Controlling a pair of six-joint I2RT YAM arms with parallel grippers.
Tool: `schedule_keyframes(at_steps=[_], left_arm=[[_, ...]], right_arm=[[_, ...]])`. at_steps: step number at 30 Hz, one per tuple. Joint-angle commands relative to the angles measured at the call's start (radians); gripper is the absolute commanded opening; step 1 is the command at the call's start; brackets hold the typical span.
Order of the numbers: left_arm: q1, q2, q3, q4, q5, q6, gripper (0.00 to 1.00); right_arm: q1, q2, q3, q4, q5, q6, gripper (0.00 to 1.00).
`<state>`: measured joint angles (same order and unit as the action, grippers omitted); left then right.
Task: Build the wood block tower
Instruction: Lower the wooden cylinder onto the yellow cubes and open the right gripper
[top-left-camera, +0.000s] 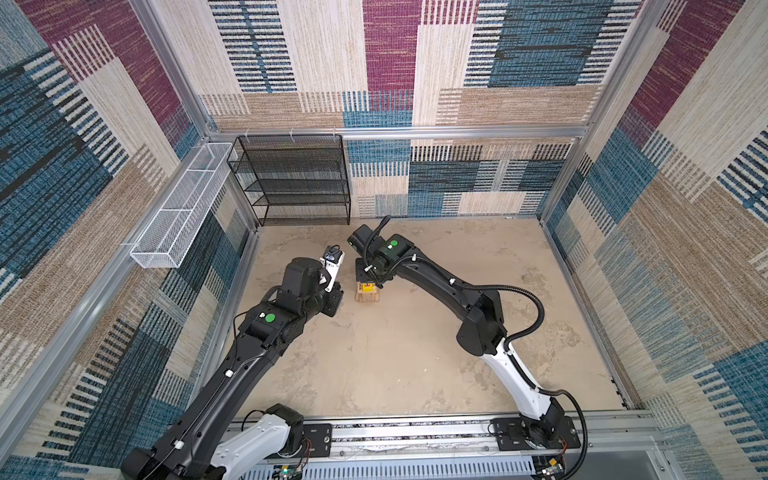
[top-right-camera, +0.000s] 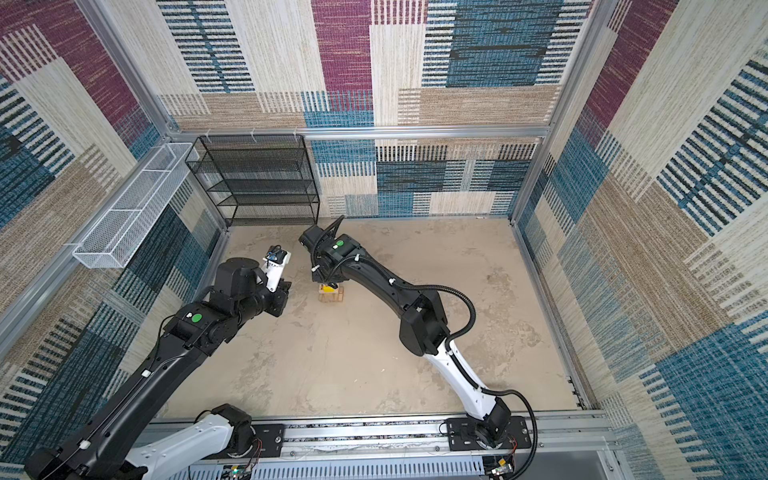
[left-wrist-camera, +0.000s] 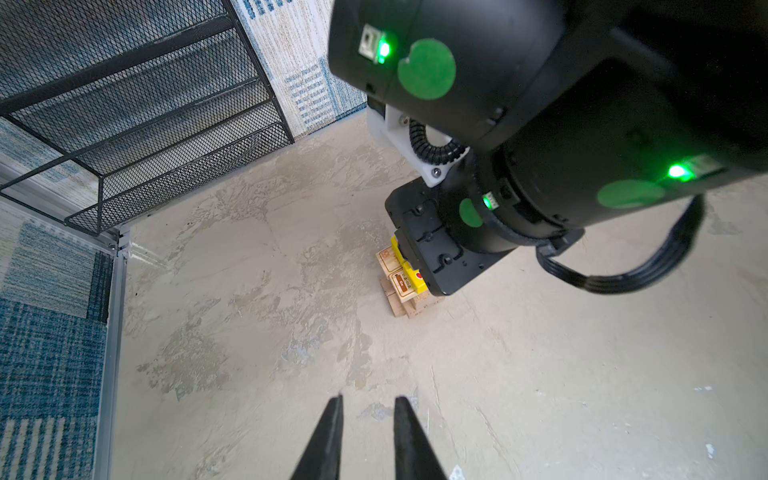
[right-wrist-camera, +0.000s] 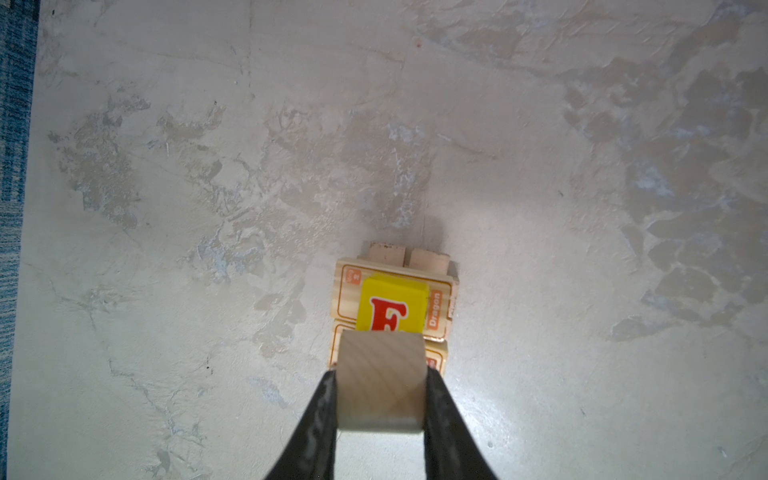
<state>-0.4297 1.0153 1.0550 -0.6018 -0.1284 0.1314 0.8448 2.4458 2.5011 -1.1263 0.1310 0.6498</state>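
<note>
The tower (top-left-camera: 367, 296) (top-right-camera: 331, 294) stands mid-floor: plain tan wood blocks (right-wrist-camera: 429, 258) at the base and orange-printed tan oblongs (right-wrist-camera: 348, 297) above them. On top sits a yellow block with a red letter (right-wrist-camera: 392, 305). My right gripper (right-wrist-camera: 381, 374) is shut on a plain tan block with rounded corners (right-wrist-camera: 380, 380), right over the tower, and this block hides part of the yellow one. Whether it touches the tower I cannot tell. My left gripper (left-wrist-camera: 370, 400) hovers over bare floor to the tower's left, its jaws slightly apart with nothing between them.
A black mesh shelf rack (top-left-camera: 295, 178) stands at the back wall. A white wire basket (top-left-camera: 183, 208) hangs on the left wall. The right arm's wrist (left-wrist-camera: 540, 124) looms close to the left wrist camera. A metal rail (top-left-camera: 415, 432) runs along the front edge.
</note>
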Motion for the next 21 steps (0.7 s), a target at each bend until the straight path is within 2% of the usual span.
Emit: schedule_keyframes(at_steps=[1,21], left_arm=[[0.001,0.002,0.003,0.013,0.003,-0.007,0.25],[0.002,-0.001,0.005,0.011,-0.005,-0.007,0.23]], right_arm=[[0.001,0.001,0.01,-0.001,0.006,-0.008,0.25],[0.001,0.013,0.012,-0.007,0.007,-0.006,0.3]])
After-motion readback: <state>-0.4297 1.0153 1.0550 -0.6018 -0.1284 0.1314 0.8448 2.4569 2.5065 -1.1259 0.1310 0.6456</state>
